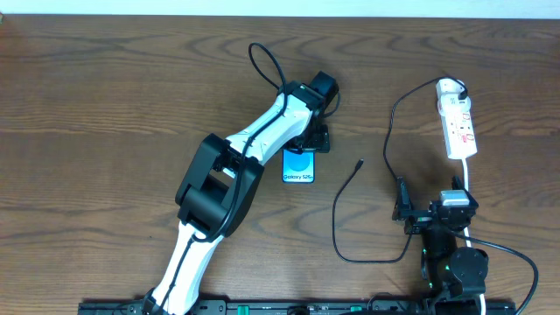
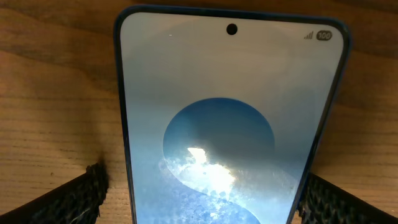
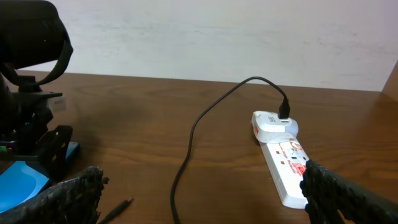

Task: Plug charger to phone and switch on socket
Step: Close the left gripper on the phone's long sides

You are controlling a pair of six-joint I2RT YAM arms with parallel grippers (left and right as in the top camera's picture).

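Straddling the phone (image 2: 230, 124) mid-table with left gripper (image 1: 308, 143) spread wide, probably to steady it; poising right gripper (image 3: 202, 193) wide, empty, at the near edge well short of the charger (image 1: 335, 223).

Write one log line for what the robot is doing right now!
left gripper open around phone | right gripper open, empty | cable tip loose on table, not in phone | adapter in power strip

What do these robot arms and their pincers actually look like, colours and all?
The left arm has white tube-like links joined by chunky black joints, with a thin black cable running along it. The right arm looks mostly black. Left fingers and right fingers are black and knobbly-textured.
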